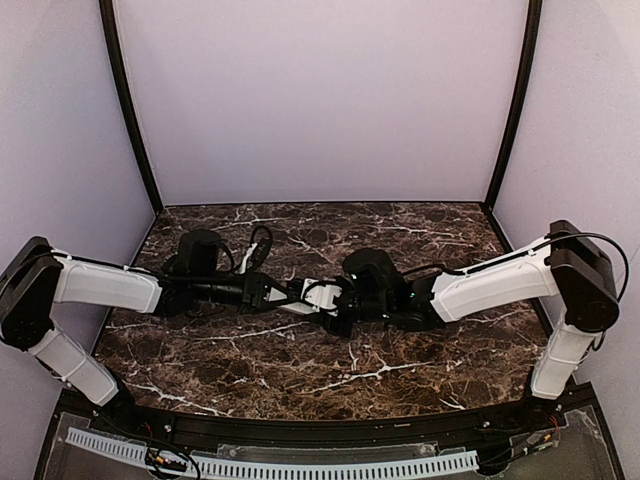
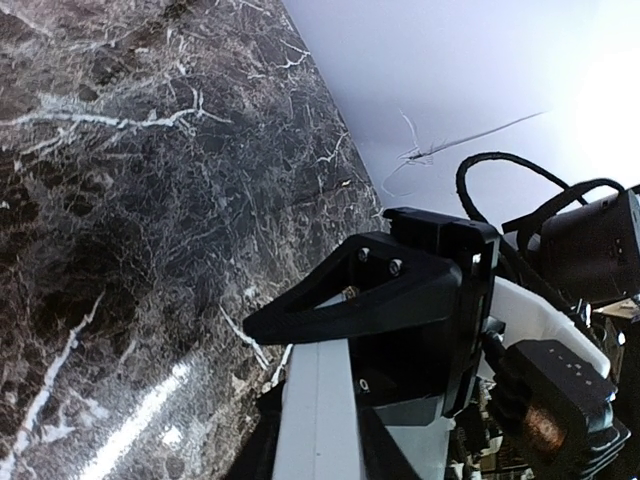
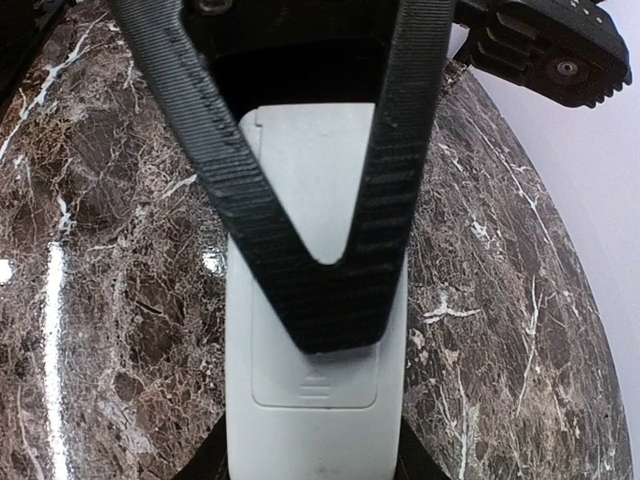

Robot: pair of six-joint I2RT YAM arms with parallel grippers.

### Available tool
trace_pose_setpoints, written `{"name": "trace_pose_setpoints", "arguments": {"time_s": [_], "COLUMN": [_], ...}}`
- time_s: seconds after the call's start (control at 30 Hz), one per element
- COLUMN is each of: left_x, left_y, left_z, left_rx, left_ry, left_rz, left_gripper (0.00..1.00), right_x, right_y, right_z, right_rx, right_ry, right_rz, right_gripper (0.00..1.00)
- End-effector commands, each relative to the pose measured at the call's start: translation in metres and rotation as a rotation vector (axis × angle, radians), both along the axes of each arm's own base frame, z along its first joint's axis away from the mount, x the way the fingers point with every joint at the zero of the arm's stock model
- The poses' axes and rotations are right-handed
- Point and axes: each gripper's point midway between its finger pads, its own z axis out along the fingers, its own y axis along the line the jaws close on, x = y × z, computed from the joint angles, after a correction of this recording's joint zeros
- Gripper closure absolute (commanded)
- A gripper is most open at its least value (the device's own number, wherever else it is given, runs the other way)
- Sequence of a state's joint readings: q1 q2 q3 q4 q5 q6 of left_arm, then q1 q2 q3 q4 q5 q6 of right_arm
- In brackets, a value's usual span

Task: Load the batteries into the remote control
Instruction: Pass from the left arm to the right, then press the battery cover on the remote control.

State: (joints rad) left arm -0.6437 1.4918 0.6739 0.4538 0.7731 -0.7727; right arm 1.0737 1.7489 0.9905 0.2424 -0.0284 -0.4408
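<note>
The remote control [image 3: 315,400] hangs over the middle of the dark marbled tabletop [image 1: 300,370], between the two arms, which reach in from opposite sides. Seen from above, the left pincer [image 1: 283,294] is at the remote's 9 o'clock and the right pincer [image 1: 338,300] at its 3 o'clock, tips nearly meeting.

Only the right pincer is clamped on the remote control; the left is letting go. In the right wrist view the white bar runs toward 12 o'clock, gripped at its near end between the right pincer's dark fingers at 5 and 7 o'clock. Its back panel faces the camera, with the rectangular battery cover seated and a small ridged catch near the bottom edge. A ribbed black triangular finger [image 3: 390,200] of the left pincer lies across the cover, its tip toward 6 o'clock.

In the left wrist view the remote rises from the bottom edge and ends under the right pincer's black triangular finger [image 2: 370,300].
</note>
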Motion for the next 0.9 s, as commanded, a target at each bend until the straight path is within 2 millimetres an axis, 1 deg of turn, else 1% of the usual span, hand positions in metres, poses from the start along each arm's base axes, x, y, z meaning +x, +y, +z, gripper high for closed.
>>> {"name": "trace_pose_setpoints", "arguments": {"time_s": [0.0, 0.07, 0.2, 0.3, 0.4, 0.5, 0.57, 0.73, 0.87], "left_x": [-0.007, -0.002, 0.008, 0.013, 0.019, 0.022, 0.022, 0.017, 0.012], "left_y": [-0.004, -0.001, 0.008, 0.015, 0.023, 0.028, 0.028, 0.023, 0.019], "left_z": [0.021, 0.023, 0.029, 0.035, 0.04, 0.04, 0.04, 0.04, 0.041], "left_rx": [-0.026, -0.02, -0.004, 0.015, 0.03, 0.048, 0.049, 0.0, -0.042], "left_ry": [-0.059, -0.061, -0.076, -0.104, -0.124, -0.129, -0.126, -0.101, -0.082], "left_rz": [-0.033, -0.01, 0.033, 0.06, 0.103, 0.123, 0.122, 0.088, 0.06], "left_gripper": [0.61, 0.53, 0.51, 0.5, 0.51, 0.54, 0.57, 0.57, 0.59], "right_x": [0.003, 0.001, -0.001, -0.002, -0.002, -0.003, -0.001, -0.002, -0.004], "right_y": [0.003, 0.001, -0.002, -0.002, -0.002, -0.003, -0.004, -0.005, -0.006], "right_z": [0.009, 0.009, 0.01, 0.009, 0.009, 0.011, 0.012, 0.017, 0.022], "right_rx": [0.032, 0.035, 0.04, 0.037, 0.038, 0.043, 0.048, 0.062, 0.088], "right_ry": [-0.023, -0.024, -0.022, -0.015, -0.013, -0.014, -0.021, -0.029, -0.033], "right_rz": [-0.02, -0.02, -0.015, -0.011, -0.011, -0.013, -0.019, -0.02, -0.014], "right_gripper": [1.0, 1.0, 1.0, 1.0, 1.0, 1.0, 1.0, 1.0, 1.0]}}
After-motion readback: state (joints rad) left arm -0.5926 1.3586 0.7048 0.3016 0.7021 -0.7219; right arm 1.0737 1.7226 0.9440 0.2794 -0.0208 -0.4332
